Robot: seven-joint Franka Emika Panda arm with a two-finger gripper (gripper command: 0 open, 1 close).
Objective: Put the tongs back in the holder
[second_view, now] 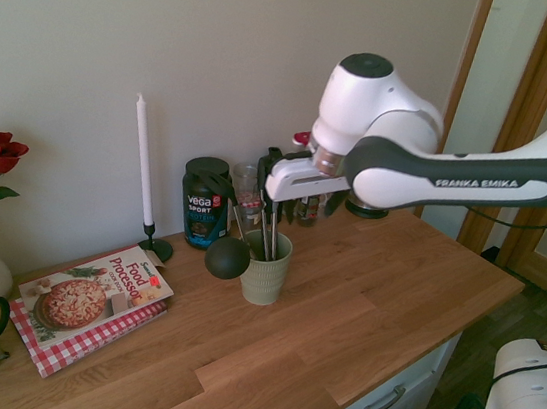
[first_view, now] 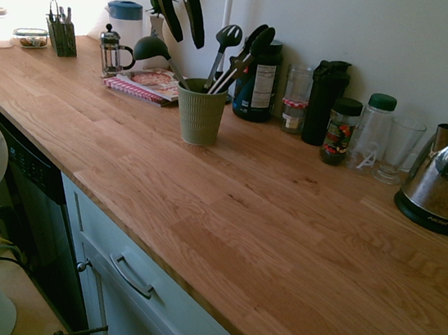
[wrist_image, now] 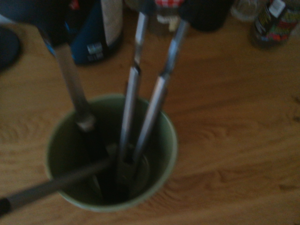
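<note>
While my gripper (first_view: 178, 14) hangs empty, fingers apart, the slim silver-metal tongs (first_view: 240, 58) stand below in the sage-green ribbed ceramic holder (first_view: 199, 115). Their lower ends are hidden inside.

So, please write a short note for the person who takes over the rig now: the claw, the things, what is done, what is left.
Claw: open, holds nothing, above the holder.
Tongs: standing in the holder, black tips up, beside the spatula and the ladle.
Holder: upright on the counter, in front of the bottles by the wall.
Done: tongs are back in the holder and released.
Left: only to move the arm clear; take care not to catch the handles sticking up.
</note>
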